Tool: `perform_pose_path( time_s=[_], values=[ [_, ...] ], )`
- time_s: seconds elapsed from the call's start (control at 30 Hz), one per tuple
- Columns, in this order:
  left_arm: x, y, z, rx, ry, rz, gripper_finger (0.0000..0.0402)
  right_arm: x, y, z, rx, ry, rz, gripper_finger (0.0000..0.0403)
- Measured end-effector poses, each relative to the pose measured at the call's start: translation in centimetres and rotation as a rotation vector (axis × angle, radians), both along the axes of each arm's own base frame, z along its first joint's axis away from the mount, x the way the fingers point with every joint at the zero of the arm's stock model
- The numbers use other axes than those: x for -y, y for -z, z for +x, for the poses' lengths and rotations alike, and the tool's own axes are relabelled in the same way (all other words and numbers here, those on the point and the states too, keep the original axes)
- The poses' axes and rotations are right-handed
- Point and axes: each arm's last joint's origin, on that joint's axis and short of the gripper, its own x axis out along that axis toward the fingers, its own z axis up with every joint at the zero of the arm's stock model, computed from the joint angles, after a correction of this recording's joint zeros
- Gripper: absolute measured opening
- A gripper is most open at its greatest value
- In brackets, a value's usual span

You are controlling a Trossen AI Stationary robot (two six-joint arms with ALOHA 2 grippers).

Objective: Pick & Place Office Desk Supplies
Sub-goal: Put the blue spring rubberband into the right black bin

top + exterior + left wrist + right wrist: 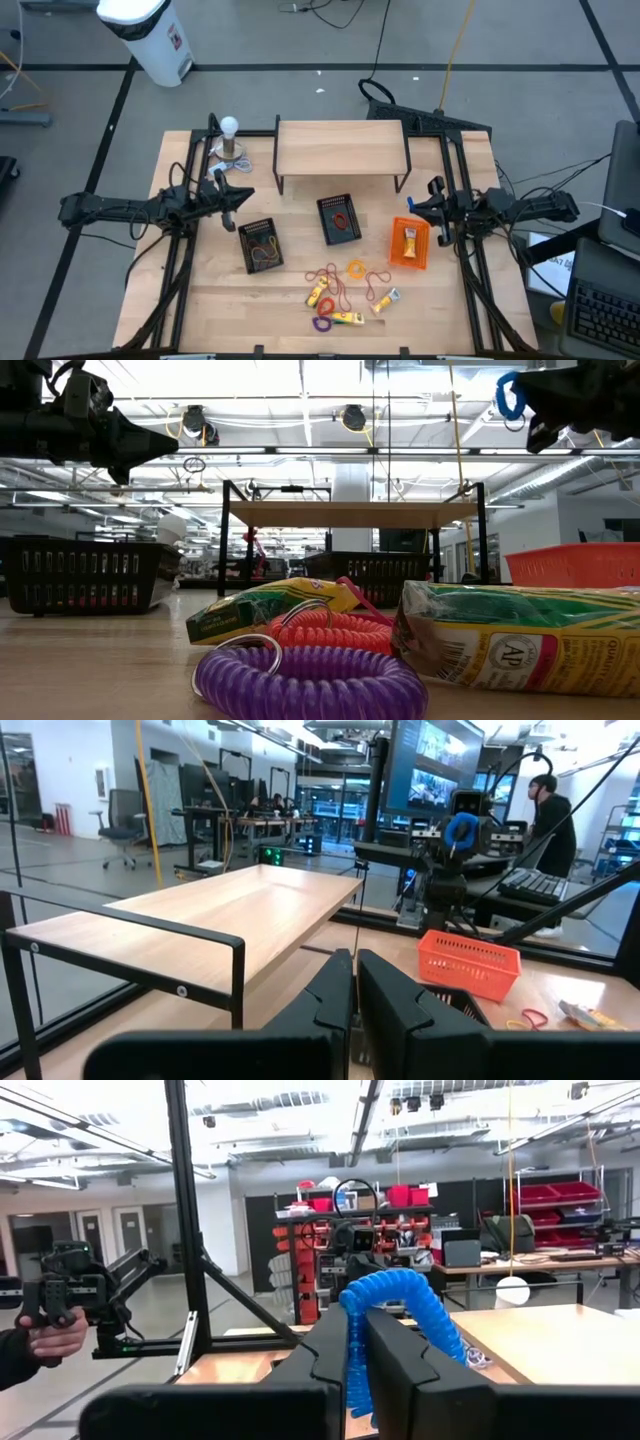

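Note:
Loose supplies lie on the near middle of the table: a purple coil loop (310, 680), a red-orange coil (330, 628), yellow packets (347, 318) and thin elastic loops (340, 285). My right gripper (432, 200) hangs above the table's right side, past the orange basket (410, 245), and is shut on a blue coil loop (400, 1295). One yellow packet (410, 240) lies in that basket. My left gripper (240, 195) waits shut and holding nothing above the table's left side. My right gripper pinches one stretch of the blue coil loop (357, 1350) between its two fingers. The fingers are near level and point toward the table's left. The rest of the loop arches above the fingers and droops over one of them, lifted clear of the table.
Two black baskets (262, 245) (339, 218) with elastic loops inside stand mid-table. A low wooden shelf on a black frame (340, 148) spans the far middle. A white ball-topped stand (230, 140) is at the far left. A person (550, 815) is beyond the table's right side.

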Motion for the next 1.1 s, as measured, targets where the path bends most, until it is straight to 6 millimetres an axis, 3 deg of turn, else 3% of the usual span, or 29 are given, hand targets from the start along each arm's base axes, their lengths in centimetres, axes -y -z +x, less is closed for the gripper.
perform_pose_path(
  time_s=[1.1],
  values=[
    [0.0,0.0,0.0,-0.028,-0.010,0.093,0.0019,0.0,1.7,0.2,-0.071,-0.013,0.052,0.0011]
  ],
)
